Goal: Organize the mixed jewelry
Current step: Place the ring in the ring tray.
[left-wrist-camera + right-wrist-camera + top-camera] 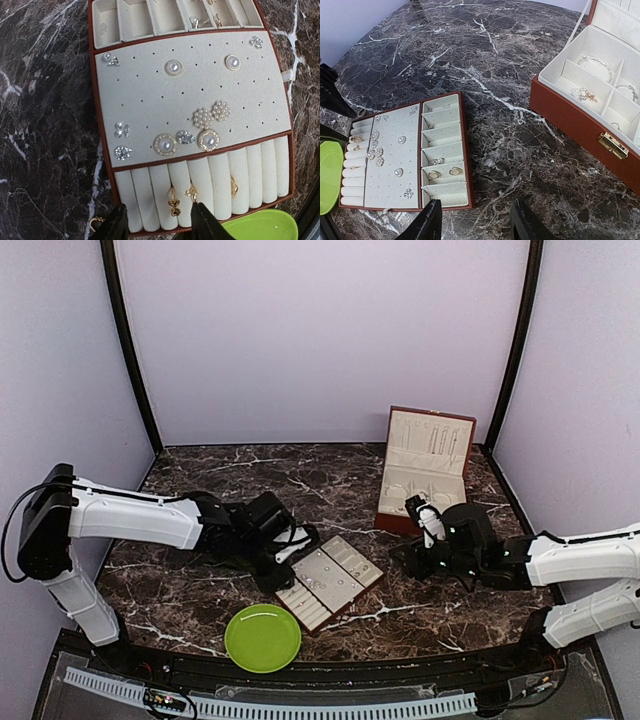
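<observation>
Dozens of small pieces of jewelry [173,67] already lie in the tray [150,115]. Pearl and sparkly studs dot its middle pin panel, a few gold rings [173,207] are tucked between the rolls at one end, and a few more bits sit in the compartments at the other end. One little gold piece [95,223] lies loose on the tabletop [495,75], just beside the tray's roll-end corner. More chains and bangles rest in the box [570,117], well apart from the tray on its compartment side.

The left gripper [160,212] hangs over the tray's roll end, with its jaws apart and nothing between them. The right gripper [472,220] is also parted and empty, over bare tabletop just off the tray's compartment end. A green plate [260,227] lies just beside the tray's roll end.

Each piece is probably almost weightless, hard and smooth. That makes it likely to skate or flick away under a careless pinch. Studs are best nipped across the domed head, with the post left free. Rings are best gripped across the band, edge-on. Chains are limp and will dangle and snag, so pinching a bunched part seems wiser than pinching an end. The loose gold piece lies flat on hard stone, so it calls for a low, square pinch.
</observation>
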Robot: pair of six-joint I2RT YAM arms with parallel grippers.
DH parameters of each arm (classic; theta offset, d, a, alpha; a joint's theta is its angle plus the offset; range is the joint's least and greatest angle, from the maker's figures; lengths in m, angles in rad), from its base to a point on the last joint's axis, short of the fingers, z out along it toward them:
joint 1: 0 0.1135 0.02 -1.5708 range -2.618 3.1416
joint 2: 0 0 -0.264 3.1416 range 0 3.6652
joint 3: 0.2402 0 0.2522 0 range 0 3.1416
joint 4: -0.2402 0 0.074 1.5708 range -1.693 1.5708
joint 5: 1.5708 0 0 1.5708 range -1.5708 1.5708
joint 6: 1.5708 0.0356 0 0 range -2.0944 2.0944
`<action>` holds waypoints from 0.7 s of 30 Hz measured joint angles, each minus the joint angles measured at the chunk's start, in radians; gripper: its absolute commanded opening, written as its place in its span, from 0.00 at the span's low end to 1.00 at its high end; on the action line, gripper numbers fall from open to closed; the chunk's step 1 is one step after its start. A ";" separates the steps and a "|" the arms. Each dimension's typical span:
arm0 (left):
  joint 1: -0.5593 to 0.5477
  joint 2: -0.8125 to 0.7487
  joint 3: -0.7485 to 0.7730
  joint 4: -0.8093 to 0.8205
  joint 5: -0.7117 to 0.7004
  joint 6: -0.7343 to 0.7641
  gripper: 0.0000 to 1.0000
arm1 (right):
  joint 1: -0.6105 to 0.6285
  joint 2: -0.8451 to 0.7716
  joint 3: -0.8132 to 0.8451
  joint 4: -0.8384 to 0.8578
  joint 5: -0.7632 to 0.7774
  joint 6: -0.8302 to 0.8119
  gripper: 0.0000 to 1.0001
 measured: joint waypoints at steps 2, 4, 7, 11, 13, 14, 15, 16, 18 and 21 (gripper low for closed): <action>0.000 -0.029 -0.009 0.010 -0.004 0.000 0.49 | 0.000 -0.001 -0.002 0.000 0.000 0.002 0.47; 0.000 -0.056 -0.019 0.024 -0.005 -0.001 0.46 | 0.000 -0.001 -0.002 0.000 0.000 0.005 0.47; 0.000 -0.078 -0.025 0.040 0.004 -0.006 0.33 | 0.000 -0.001 -0.002 0.000 0.000 0.005 0.47; 0.000 -0.077 -0.030 0.044 0.013 -0.011 0.19 | 0.000 -0.001 -0.003 0.000 0.000 0.005 0.47; 0.000 -0.073 -0.030 0.044 0.013 -0.011 0.16 | 0.000 -0.001 -0.003 0.000 0.000 0.005 0.47; 0.000 -0.069 -0.030 0.043 0.013 -0.011 0.15 | 0.000 -0.001 -0.003 0.000 0.000 0.005 0.47; 0.000 -0.063 -0.030 0.043 0.013 -0.011 0.14 | 0.000 -0.001 -0.003 0.000 0.000 0.005 0.47; 0.000 -0.058 -0.030 0.042 0.013 -0.011 0.13 | 0.000 -0.001 -0.003 0.000 0.000 0.005 0.47; 0.000 -0.043 -0.030 0.039 0.013 -0.011 0.12 | 0.000 -0.001 -0.005 0.000 0.000 0.006 0.47; 0.000 -0.025 -0.030 0.032 0.014 -0.011 0.10 | 0.000 -0.002 -0.009 0.000 0.001 0.009 0.47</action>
